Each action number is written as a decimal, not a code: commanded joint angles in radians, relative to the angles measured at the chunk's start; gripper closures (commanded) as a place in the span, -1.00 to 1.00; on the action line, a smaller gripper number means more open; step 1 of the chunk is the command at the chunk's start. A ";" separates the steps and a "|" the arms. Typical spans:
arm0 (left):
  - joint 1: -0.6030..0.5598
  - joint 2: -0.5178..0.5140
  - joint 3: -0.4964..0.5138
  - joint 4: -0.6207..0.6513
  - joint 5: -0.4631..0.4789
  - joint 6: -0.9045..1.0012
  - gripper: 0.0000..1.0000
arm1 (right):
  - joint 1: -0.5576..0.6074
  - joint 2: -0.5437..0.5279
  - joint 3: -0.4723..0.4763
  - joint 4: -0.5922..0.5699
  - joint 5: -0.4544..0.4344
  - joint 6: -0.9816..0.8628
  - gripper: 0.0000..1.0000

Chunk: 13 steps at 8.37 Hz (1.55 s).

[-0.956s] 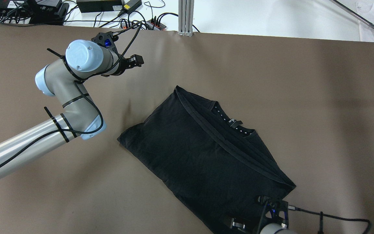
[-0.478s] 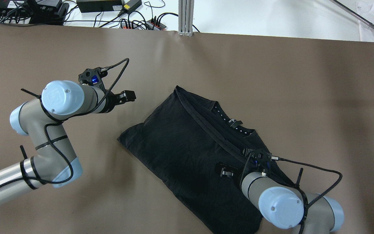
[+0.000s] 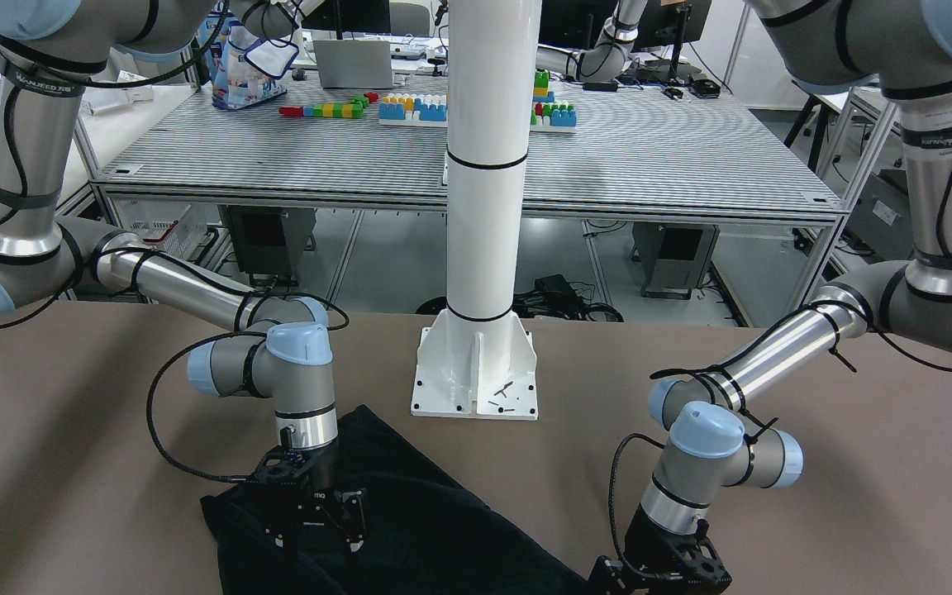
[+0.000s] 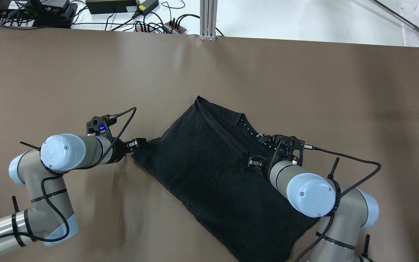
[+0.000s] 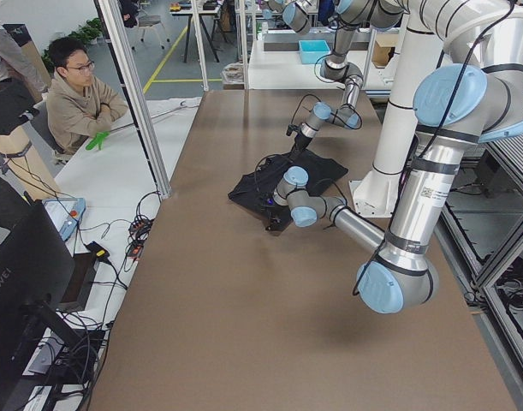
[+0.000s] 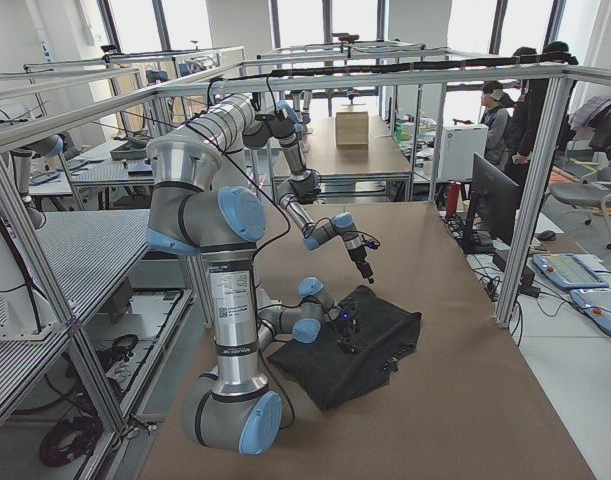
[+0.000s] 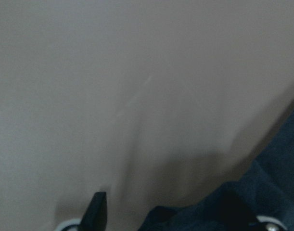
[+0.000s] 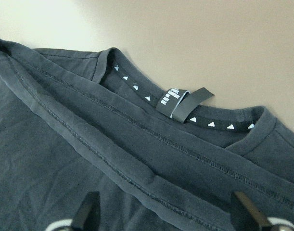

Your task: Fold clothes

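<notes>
Right gripper (image 4: 255, 162) hangs over the black garment (image 4: 202, 171) with its jaws spread wide. In its wrist view we see both fingers (image 8: 90, 211) apart above the cloth, nothing between them. It sits just inside the hemmed edge (image 8: 137, 149) that runs diagonally across the top layer, with the neck label (image 8: 180, 103) and collar beyond. We read this as a line-up on that edge, the natural place to pinch a layer for the next fold.

Left gripper (image 4: 139, 143) is low at the garment's corner on the robot's left, jaws also parted. Its wrist view shows one finger (image 7: 97, 214) over bare table (image 4: 304, 91) and dark cloth bunched between the two. We cannot tell whether the pads touch fabric, as the view is blurred.

Garment lies flat near the table's middle, skewed to its edges. The hem crossing below the collar suggests it is doubled over once.

Judgement: fold part done. We take it the arms are posted at one corner and over the middle near the collar so the cloth lifts evenly without dragging.

Risks: thin corner slipping out on the left, or the right pinch catching both layers.
</notes>
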 commanded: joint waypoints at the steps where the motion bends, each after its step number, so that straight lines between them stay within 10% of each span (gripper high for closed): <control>1: 0.024 -0.002 0.033 -0.038 0.019 -0.025 -0.35 | 0.031 0.010 -0.022 0.003 0.039 -0.002 -0.90; 5: 0.025 0.003 0.016 -0.037 0.019 -0.041 1.00 | 0.034 0.010 -0.023 0.008 0.039 0.000 -0.90; 9: -0.065 -0.022 0.010 -0.020 -0.054 0.137 1.00 | 0.033 0.030 -0.041 0.009 0.039 0.001 -0.90; 13: -0.281 -0.608 0.687 -0.020 -0.121 0.239 1.00 | 0.031 0.023 -0.048 0.116 0.028 -0.002 -0.90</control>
